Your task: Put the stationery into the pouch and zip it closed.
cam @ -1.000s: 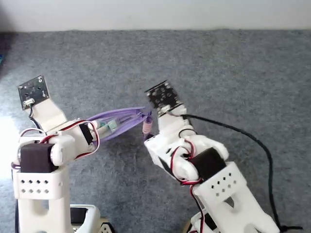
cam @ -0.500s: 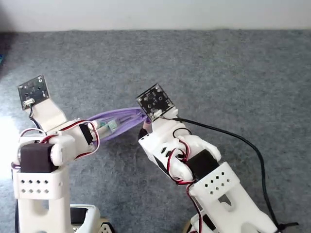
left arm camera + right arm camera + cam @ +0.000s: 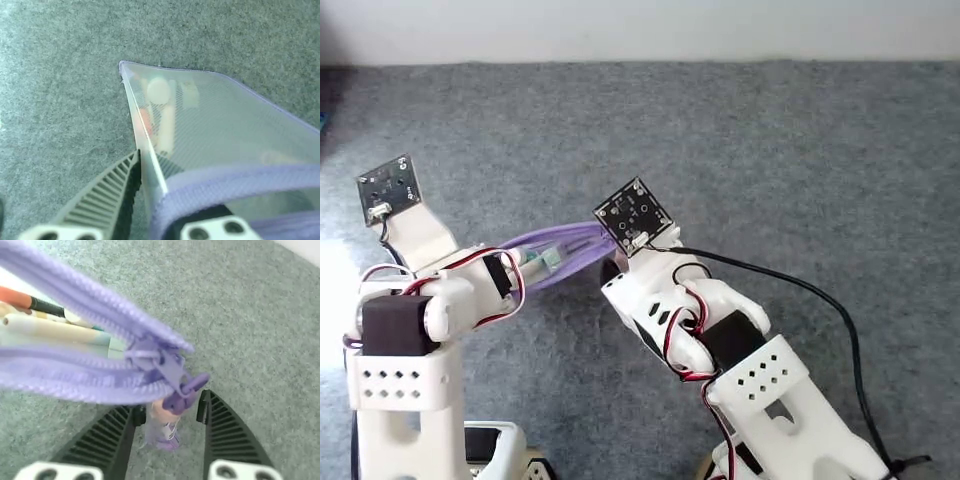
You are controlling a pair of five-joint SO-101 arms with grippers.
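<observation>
while pouch (image 3: 210, 130) was clamped in left fingers (image 3: 107, 192), right fingers (image 3: 107, 437) were spread around zipper pull (image 3: 182, 390); pull likely missed if closed off-centre.

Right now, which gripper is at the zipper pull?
The right gripper: its fingers straddle the purple zipper pull. The left gripper clamps the pouch instead.

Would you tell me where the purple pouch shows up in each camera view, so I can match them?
High view: the pouch spans the gap between the two arms.
Left wrist view: pouch, clear side stretching away from the left hand, which pinches its edge.
Right wrist view: pouch, zip end above the right hand.
Shared landmark: the stationery inside.
</observation>
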